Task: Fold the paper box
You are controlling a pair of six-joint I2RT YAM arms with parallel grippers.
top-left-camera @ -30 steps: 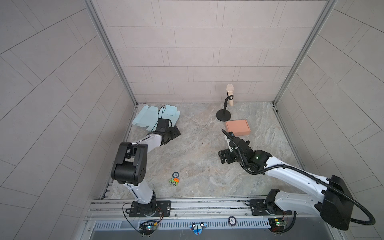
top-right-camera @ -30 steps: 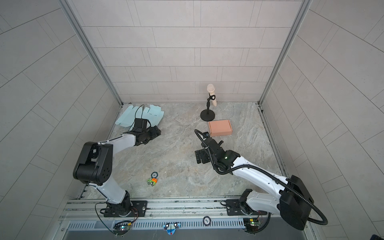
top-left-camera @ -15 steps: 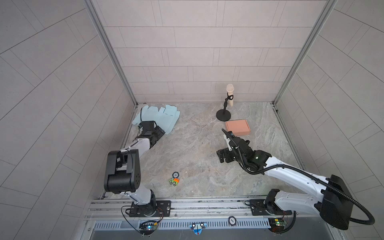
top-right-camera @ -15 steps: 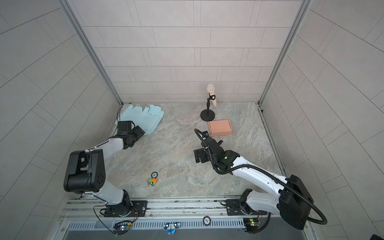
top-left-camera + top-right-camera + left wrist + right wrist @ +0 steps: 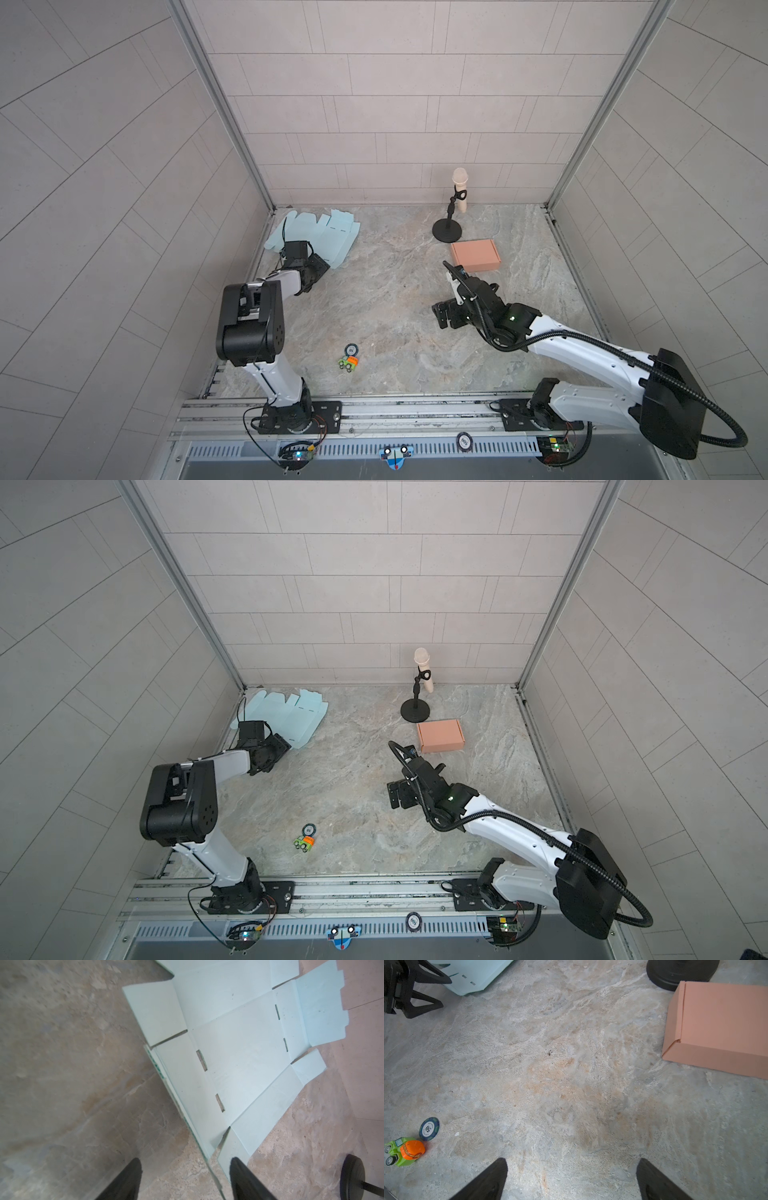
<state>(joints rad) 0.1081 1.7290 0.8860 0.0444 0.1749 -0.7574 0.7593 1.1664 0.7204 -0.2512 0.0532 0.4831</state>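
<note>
**Here, the paper box (image 5: 328,232) lies flat in the worktop's (image 5: 374,299) far left corner**

The pale blue sheet is unfolded, its flaps spread. The left gripper (image 5: 185,1159) sits at its near edge with fingers apart and the sheet's edge running between them; whether they touch it cannot be told. The right gripper (image 5: 573,1159) hovers over the middle, fingers wide apart. A closed orange box (image 5: 475,255) and a microphone stand (image 5: 447,230) sit toward the far right. A toy car (image 5: 348,364) and a chip (image 5: 351,349) lie near the front edge.

paper box (image 5: 328,237): pale blue | folded box (image 5: 475,255): salmon | table (image 5: 395,332): grey-beige, marbled
</note>
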